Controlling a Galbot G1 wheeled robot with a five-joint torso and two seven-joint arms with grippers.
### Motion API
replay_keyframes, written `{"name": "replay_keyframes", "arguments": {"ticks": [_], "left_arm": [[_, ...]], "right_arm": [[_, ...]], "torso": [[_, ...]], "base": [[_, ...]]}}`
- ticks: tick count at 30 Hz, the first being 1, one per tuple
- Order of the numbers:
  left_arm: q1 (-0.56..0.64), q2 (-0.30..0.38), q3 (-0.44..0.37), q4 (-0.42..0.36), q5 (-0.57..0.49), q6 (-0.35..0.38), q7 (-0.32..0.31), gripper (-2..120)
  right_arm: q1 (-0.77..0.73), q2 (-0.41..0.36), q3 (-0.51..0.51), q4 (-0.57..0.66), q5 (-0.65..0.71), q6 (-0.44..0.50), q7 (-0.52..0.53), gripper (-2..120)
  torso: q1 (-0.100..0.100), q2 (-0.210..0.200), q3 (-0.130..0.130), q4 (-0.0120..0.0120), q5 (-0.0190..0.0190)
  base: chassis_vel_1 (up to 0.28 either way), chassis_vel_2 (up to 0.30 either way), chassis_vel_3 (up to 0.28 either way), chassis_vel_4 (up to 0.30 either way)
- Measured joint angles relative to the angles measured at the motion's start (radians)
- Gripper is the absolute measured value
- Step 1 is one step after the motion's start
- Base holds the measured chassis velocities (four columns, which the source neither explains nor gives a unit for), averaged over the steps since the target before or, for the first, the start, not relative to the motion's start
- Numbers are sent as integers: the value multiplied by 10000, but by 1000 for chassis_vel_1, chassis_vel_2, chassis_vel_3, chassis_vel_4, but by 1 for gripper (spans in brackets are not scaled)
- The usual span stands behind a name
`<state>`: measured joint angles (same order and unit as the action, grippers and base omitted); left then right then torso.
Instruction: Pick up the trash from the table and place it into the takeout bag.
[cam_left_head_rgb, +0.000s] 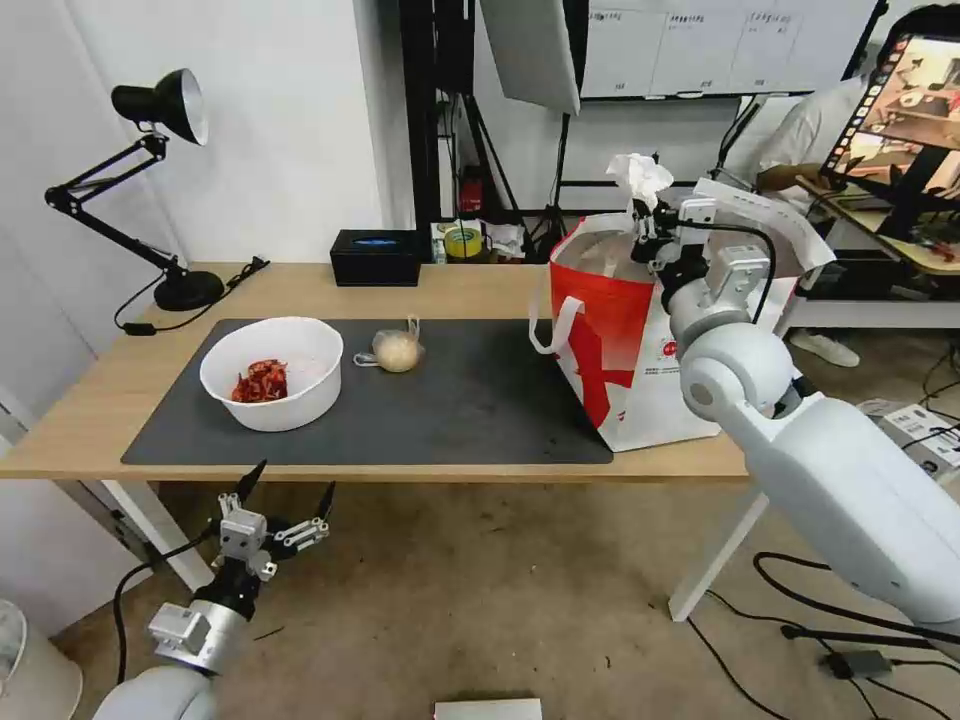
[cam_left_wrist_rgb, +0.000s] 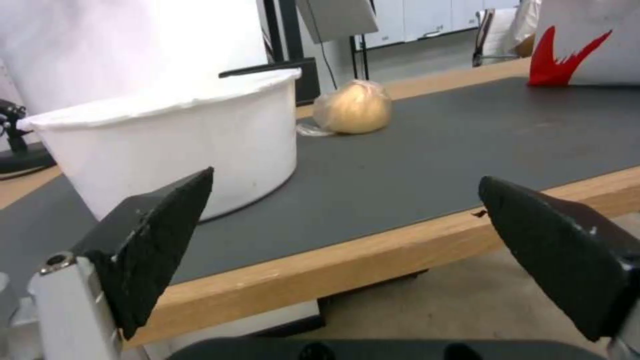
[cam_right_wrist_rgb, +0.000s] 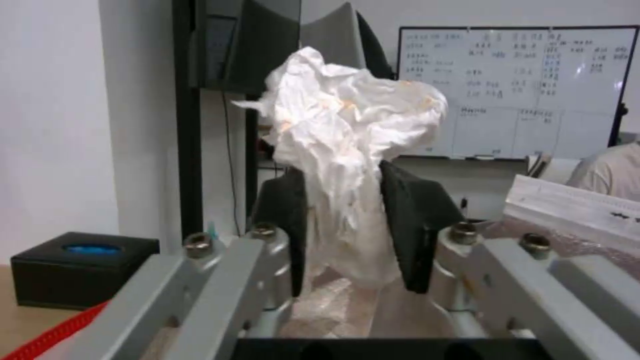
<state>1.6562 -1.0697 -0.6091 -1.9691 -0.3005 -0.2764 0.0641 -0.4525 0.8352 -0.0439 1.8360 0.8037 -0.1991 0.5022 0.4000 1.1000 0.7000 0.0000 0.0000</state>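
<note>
Holding the crumpled white tissue (cam_left_head_rgb: 640, 176) above the open mouth of the takeout bag (cam_left_head_rgb: 620, 340), the right gripper (cam_left_head_rgb: 645, 232) has its 2 black pads (cam_right_wrist_rgb: 408, 220) clamped on the tissue's lower part, the bulk billowing out above them. The tissue looks nearly weightless and soft, so a pinch anywhere along its body should hold, though it may cling to the pads when let go. The bag stands at the right end of the surface (cam_left_head_rgb: 470, 290), partly on the dark mat (cam_left_head_rgb: 480, 400).

The left gripper (cam_left_head_rgb: 290, 485) waits low, in front of the near edge of the surface, its fingers spread wide and empty. On the mat remain 2 pieces of trash: the white bowl (cam_left_head_rgb: 272, 372) with red scraps, likely light but rigid and best taken by its rim, and just beside it the small clear bag (cam_left_head_rgb: 396, 350) with a beige lump, probably soft and slippery, easiest at its knotted top.

The right wrist view shows faint orange stains on the tissue. The left wrist view shows the bowl's straight wall (cam_left_wrist_rgb: 187, 145) side-on.
</note>
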Motion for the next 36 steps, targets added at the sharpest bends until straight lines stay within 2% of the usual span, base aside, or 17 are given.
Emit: {"name": "replay_keyframes", "arguments": {"ticks": [2, 4, 6, 7, 10, 11, 14, 15, 18, 30, 34, 36], "left_arm": [[-4, -1, -3, -14, 0, 0, -3, 100], [-5, -1, -2, -15, 0, 0, -4, 100], [-26, 7, 7, -17, 0, 0, -3, 100], [-26, 7, 7, -17, 0, 0, -3, 100], [-38, 33, 3, -54, -3, 0, -4, 100], [-38, 33, 3, -54, -3, 0, -4, 100], [-9, 53, -32, -91, -8, 0, -5, 100], [-9, 53, -32, -91, -8, 0, -5, 100], [16, 116, -65, -128, -27, 0, -10, 100], [-31, 239, -87, -172, -100, 6, -35, 100], [-42, 253, -125, -172, -123, 8, -41, 100], [-45, 261, -186, -172, -163, 7, -41, 100]], "right_arm": [[-6, -74, 28, 96, 64, -32, 6, 43], [-8, -94, 36, 121, 79, -41, 7, 46], [-55, -137, 67, 176, 103, -64, 9, 59], [-55, -137, 67, 176, 103, -64, 9, 59], [-175, -180, 140, 256, 116, -85, 9, 72], [-175, -180, 140, 256, 116, -85, 9, 72], [-264, -220, 230, 285, 164, -110, 7, 88], [-264, -220, 230, 285, 164, -110, 7, 88], [-410, -290, 349, 369, 357, -174, 1, 99], [-743, -542, 608, 835, 764, 80, -350, 100], [-1026, -780, 610, 1298, 784, 742, -1073, 100], [-1558, -1059, 755, 1880, 924, 1259, -2112, 100]], "torso": [[0, 0, 0, 0, 0], [-1, 0, 0, 0, 0], [0, -1, 0, 0, 0], [0, -1, 0, 0, 0], [0, -1, 0, 0, 0], [0, -1, 0, 0, 0], [-1, 0, 0, 0, 0], [-1, 0, 0, 0, 0], [0, 0, 0, 0, 0], [-1, 0, 0, 0, -1], [0, 0, 0, 0, 0], [0, 0, 0, 2, -2]], "base": [[0, 0, 0, 0], [0, 0, 0, 0], [0, 0, 0, 0], [0, 0, 0, 0], [0, 0, 0, 0], [0, 0, 0, 0], [0, 0, 0, 0], [0, 0, 0, 0], [0, 0, 0, 0], [0, 0, 0, 0], [0, 0, 0, 0], [0, 0, 0, 0]]}}
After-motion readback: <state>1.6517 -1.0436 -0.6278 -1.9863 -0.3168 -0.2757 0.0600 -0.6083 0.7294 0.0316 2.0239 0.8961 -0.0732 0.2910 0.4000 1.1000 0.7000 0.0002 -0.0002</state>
